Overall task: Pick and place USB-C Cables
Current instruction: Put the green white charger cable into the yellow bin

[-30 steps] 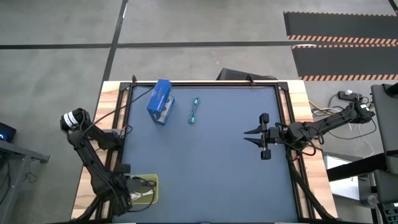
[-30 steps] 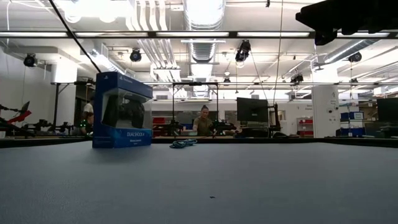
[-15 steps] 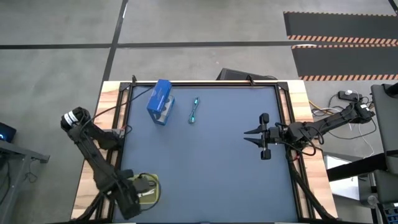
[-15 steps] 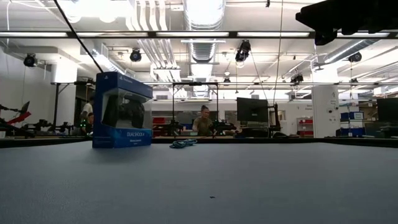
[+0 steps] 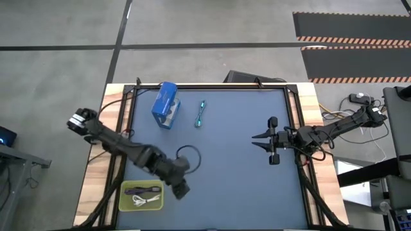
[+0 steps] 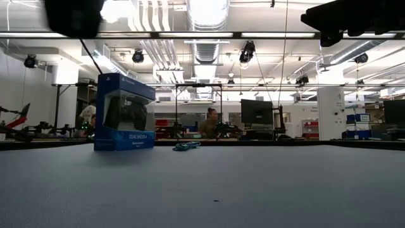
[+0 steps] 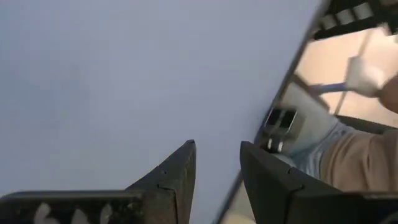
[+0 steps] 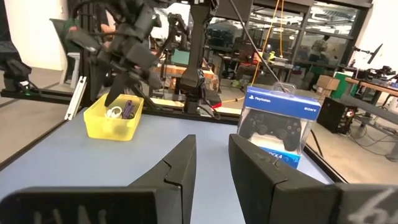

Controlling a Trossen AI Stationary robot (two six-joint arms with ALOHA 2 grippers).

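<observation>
A teal USB-C cable (image 5: pixel 201 113) lies coiled on the blue-grey mat at the far middle, beside the blue box (image 5: pixel 166 104); in the low view the teal cable (image 6: pixel 185 146) sits to the right of the box (image 6: pixel 123 120). A yellow bin (image 5: pixel 127 204) at the near left holds a purple cable (image 5: pixel 142 190) and a white cable (image 5: pixel 145 200). My left gripper (image 5: pixel 183 192) hangs open just to the right of the bin, above the mat, tipped downward, with nothing between its fingers (image 7: pixel 180 171). My right gripper (image 5: pixel 255 140) waits open at the right, held level above the mat.
The black frame rail (image 5: pixel 212 86) and wooden border (image 5: pixel 114 96) run around the mat. The right wrist view shows the bin (image 8: pixel 115 124), the box (image 8: pixel 277 127) and the left arm (image 8: pixel 124 56) above the bin. Bare mat lies between the two grippers.
My left arm has swung from over the yellow bin toward the table's right, rising and rolling its wrist as it went. The bin and the two cables in it now show uncovered. The right arm has kept still.
</observation>
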